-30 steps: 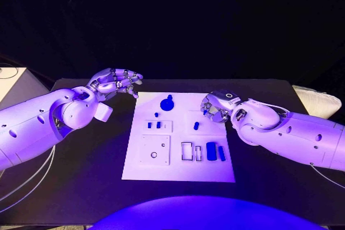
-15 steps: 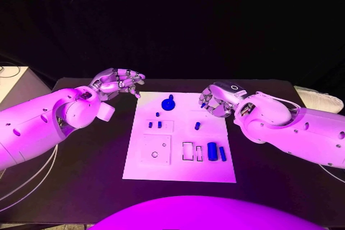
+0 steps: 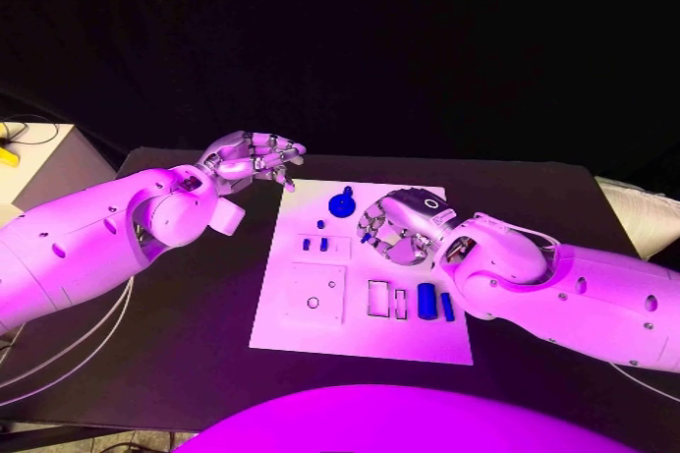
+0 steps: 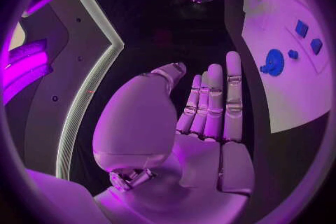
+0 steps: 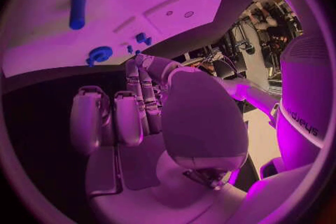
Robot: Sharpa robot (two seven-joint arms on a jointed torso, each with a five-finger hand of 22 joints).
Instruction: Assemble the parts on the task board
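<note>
Two blue parts lie nearest on the task board (image 3: 284, 335): a stout cylinder (image 3: 425, 298) and a thinner bar (image 3: 446, 308) just beside it, next to a pair of narrow rectangular slots (image 3: 377, 298). Bare white board runs from there to its near edge, with open black table (image 3: 170, 374) on the left of it. The right forearm crosses the board's right edge and covers that part of it.

Mid-board, the right hand (image 3: 397, 227) hovers with its fingers curled downward; something small and blue shows under them, and the hand grips it. In the right wrist view the fingers bend forward and hide their own tips. Left of that hand sit two small blue blocks (image 3: 313, 244) in a raised panel.

Farther off, a round blue knob piece (image 3: 342, 204) lies near the board's far edge, close to the right hand. Beyond the far left corner, off the board, the left hand (image 3: 255, 160) hangs with fingers loosely apart and holds nothing; its wrist view shows them extended side by side.
</note>
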